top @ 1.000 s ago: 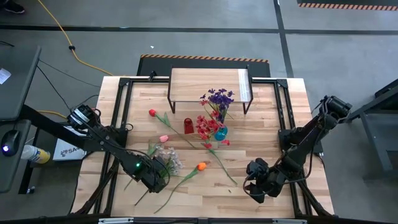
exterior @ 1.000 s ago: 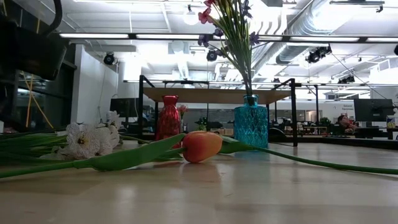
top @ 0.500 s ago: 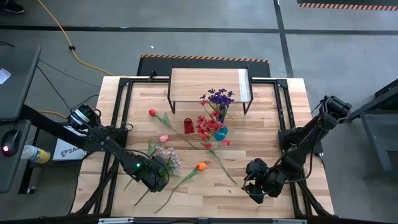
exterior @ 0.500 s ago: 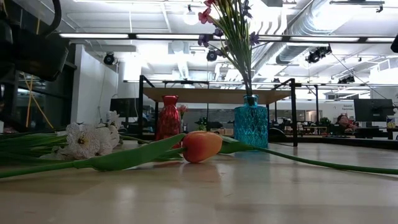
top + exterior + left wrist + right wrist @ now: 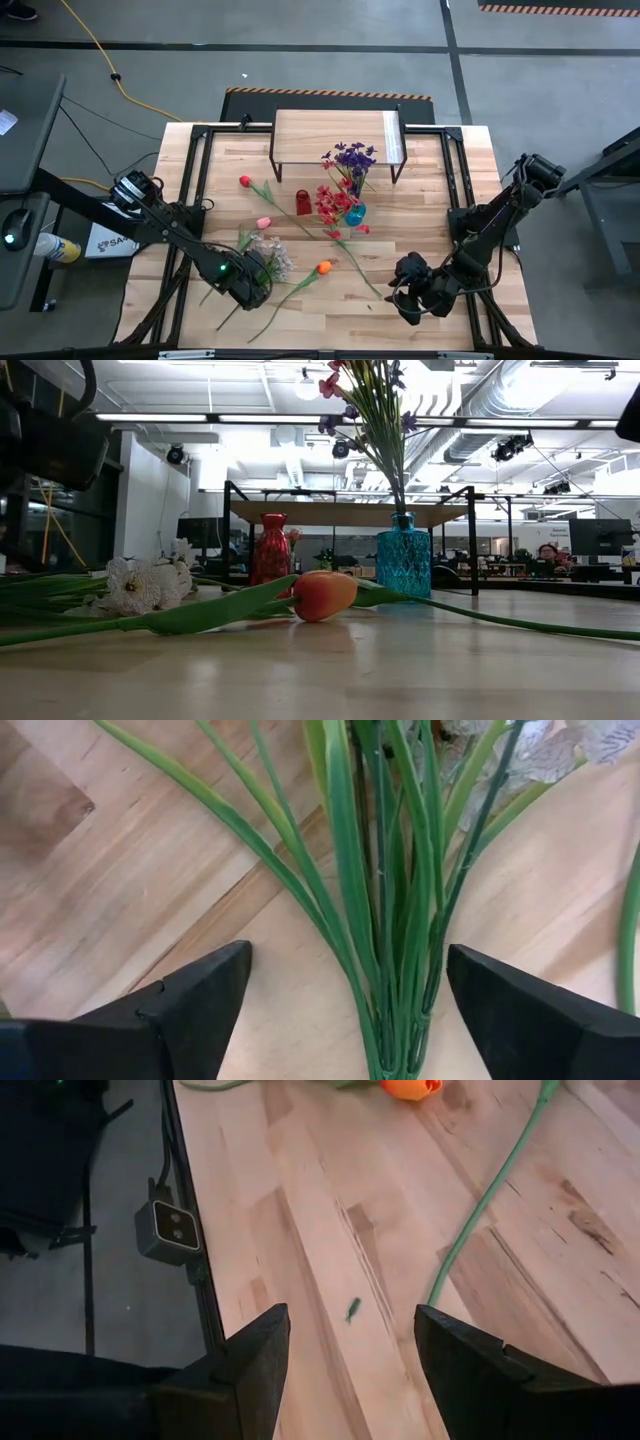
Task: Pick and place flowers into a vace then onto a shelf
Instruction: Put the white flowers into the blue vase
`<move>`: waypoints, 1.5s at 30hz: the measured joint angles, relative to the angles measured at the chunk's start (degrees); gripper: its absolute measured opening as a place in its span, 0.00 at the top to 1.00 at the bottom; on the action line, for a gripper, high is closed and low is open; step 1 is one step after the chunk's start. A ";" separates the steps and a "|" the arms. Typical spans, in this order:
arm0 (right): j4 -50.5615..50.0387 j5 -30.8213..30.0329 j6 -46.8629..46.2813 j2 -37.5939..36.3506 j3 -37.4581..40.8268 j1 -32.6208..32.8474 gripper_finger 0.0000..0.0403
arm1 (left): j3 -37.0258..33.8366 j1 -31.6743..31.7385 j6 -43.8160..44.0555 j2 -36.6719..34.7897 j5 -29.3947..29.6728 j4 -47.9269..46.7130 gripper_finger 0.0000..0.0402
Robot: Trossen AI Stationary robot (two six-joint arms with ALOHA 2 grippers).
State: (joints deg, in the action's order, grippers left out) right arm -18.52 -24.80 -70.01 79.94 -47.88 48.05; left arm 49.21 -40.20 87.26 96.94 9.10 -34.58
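I have the white blossom spray point(image 5: 268, 252) lying flat on the bench point(image 5: 420, 220) toward its front left, and its bundle of green stems point(image 5: 390, 920) runs straight up between the two fingers of the left end effector point(image 5: 345, 1000). Those fingers point(image 5: 200, 990) stand wide apart on either side of the stems, not touching them, so that end effector is released and sits low over the wood. From above I see the left end effector point(image 5: 245, 285) just at the stem end of the spray.

Just beside it the orange tulip point(image 5: 323, 267) lies on the bench, with its long stem trailing toward the front. A pink tulip point(image 5: 263, 222) and a red tulip point(image 5: 245, 181) lie farther back on the left. The blue vase point(image 5: 403, 560) stands upright in the middle, holding purple and red sprays point(image 5: 345, 180), with a red vase point(image 5: 273, 550) near it. The shelf point(image 5: 335, 135) stands behind them at the back.

The right end effector point(image 5: 350, 1350) hovers over the front right of the bench, fingers parted and holding nothing, well apart from the orange tulip point(image 5: 410, 1088).
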 joint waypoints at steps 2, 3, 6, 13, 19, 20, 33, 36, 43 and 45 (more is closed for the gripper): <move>-0.02 -0.42 0.15 0.00 0.00 0.00 0.49 | 0.00 0.02 0.02 0.44 0.01 -0.08 0.14; -0.02 -0.55 0.37 0.00 0.00 0.00 0.49 | 0.00 0.02 0.02 0.49 0.07 -0.23 0.17; -0.02 -0.63 0.61 0.00 0.00 0.02 0.49 | 0.59 0.02 0.03 1.14 0.14 -1.23 0.27; -0.04 -1.48 0.84 0.00 0.00 0.00 0.49 | 4.06 0.06 1.67 2.40 1.34 -5.38 0.52; -0.04 -1.51 1.04 0.00 0.00 0.00 0.49 | 7.45 -0.17 2.19 2.69 1.43 -7.05 0.79; -0.05 -1.48 1.04 0.00 0.00 0.01 0.49 | 8.07 -0.33 1.75 2.80 1.70 -6.49 0.84; -0.06 -1.24 2.11 0.00 0.00 0.02 0.49 | 21.93 -2.81 -0.40 2.61 3.19 -20.77 0.90; -0.07 -1.24 2.55 0.00 0.00 0.02 0.49 | 26.96 -4.39 -0.11 2.59 5.54 -28.42 0.90; 0.18 -2.86 2.55 0.00 0.00 0.02 0.49 | 40.81 -8.56 2.19 2.50 16.34 -40.08 0.90; 0.57 -3.94 2.55 0.00 0.00 0.02 0.49 | 44.92 -9.82 3.10 2.44 20.81 -42.44 0.90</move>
State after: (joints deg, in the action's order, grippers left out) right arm -17.95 -28.73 -67.46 79.94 -47.88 48.07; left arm 94.12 -50.02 90.37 99.37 29.91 -77.01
